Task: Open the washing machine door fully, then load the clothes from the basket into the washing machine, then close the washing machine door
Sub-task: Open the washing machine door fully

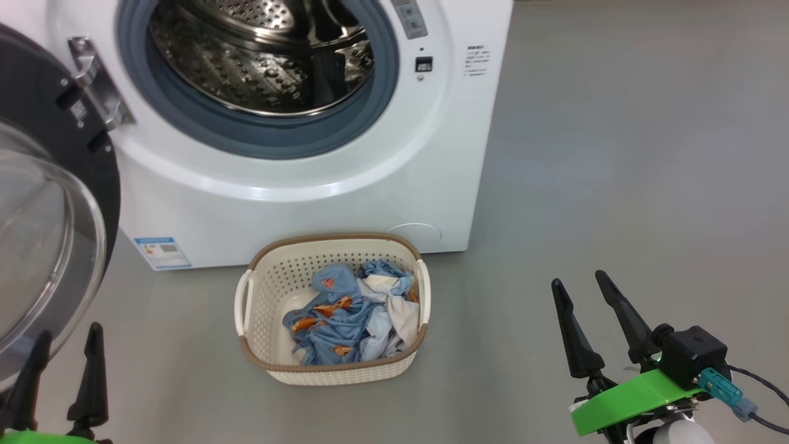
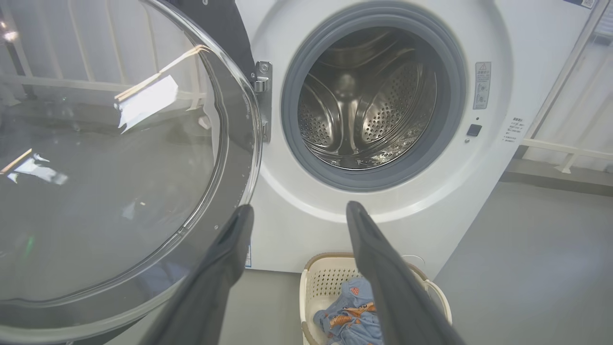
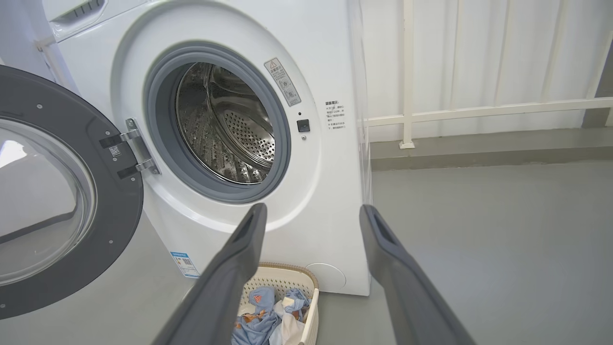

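Grey floor (image 1: 616, 185), item list. 1: washing machine (image 1: 431, 154), white, steel drum (image 1: 265, 55) exposed. 2: washing machine door (image 1: 49, 216), swung wide to the robot's left. 3: basket (image 1: 333, 237), on floor just before the machine, holding the clothes (image 1: 345, 314). 4: left gripper (image 1: 69, 333), beside the door glass, jaws apart, nothing between them. 5: right gripper (image 1: 578, 279), well right of basket, jaws apart, nothing between them.

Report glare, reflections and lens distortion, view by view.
Head view: soft, even light with hardly any shadow around the basket, and small glints in the steel drum. Left wrist view: bright reflections streak across the glass of the washing machine door. Right wrist view: the wide-angle lens makes the washing machine lean.
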